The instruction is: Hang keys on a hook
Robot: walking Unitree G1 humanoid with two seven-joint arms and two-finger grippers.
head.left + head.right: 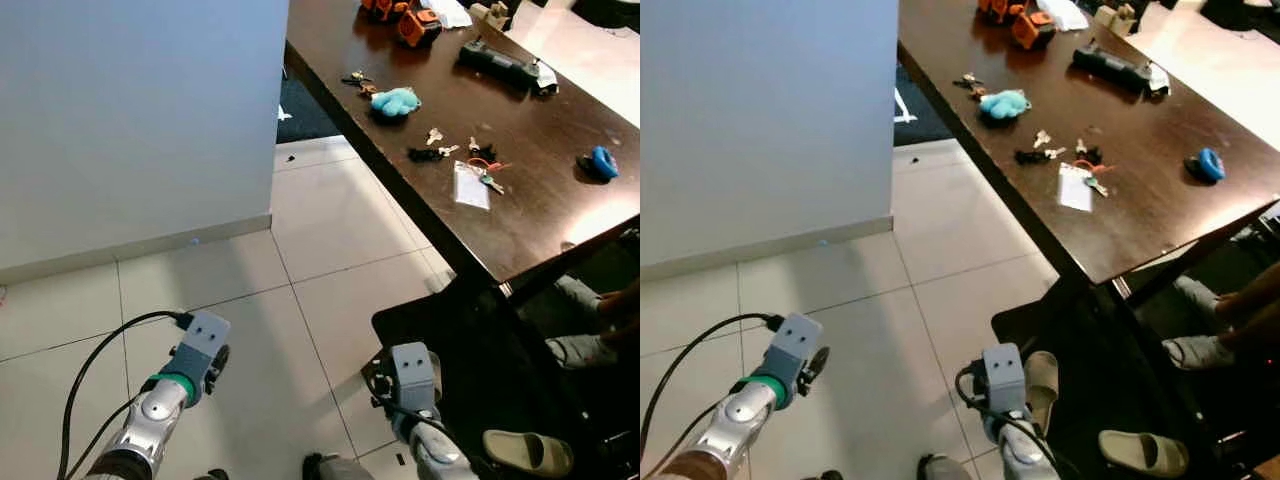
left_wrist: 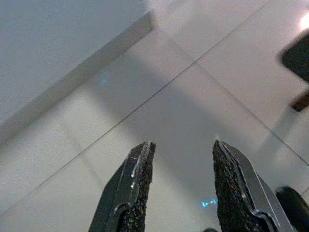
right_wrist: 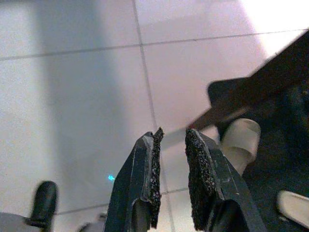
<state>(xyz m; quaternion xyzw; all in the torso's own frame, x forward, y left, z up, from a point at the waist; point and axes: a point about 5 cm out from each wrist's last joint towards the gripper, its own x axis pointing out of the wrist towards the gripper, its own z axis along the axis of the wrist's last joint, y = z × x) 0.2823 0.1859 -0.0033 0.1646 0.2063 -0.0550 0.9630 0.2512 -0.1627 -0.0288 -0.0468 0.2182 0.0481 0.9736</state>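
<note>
Several key sets lie on the dark wooden table (image 1: 540, 215): one with a teal plush charm (image 1: 396, 101), a black bunch (image 1: 430, 153), and one with a red ring beside a clear card (image 1: 478, 172). Both arms hang low over the tiled floor, well short of the table. My left arm (image 1: 185, 375) is at the lower left. Its gripper (image 2: 181, 145) is open, with bare tile between the fingers. My right arm (image 1: 412, 385) is near the table's corner. Its gripper (image 3: 173, 131) is narrowly open and holds nothing.
A white wall (image 1: 130, 120) with a skirting board rises to the left. A black mat (image 1: 470, 350) lies under the table. A person sits at the right, with empty slippers near my right arm. Tools and a blue object (image 1: 601, 162) are also on the table.
</note>
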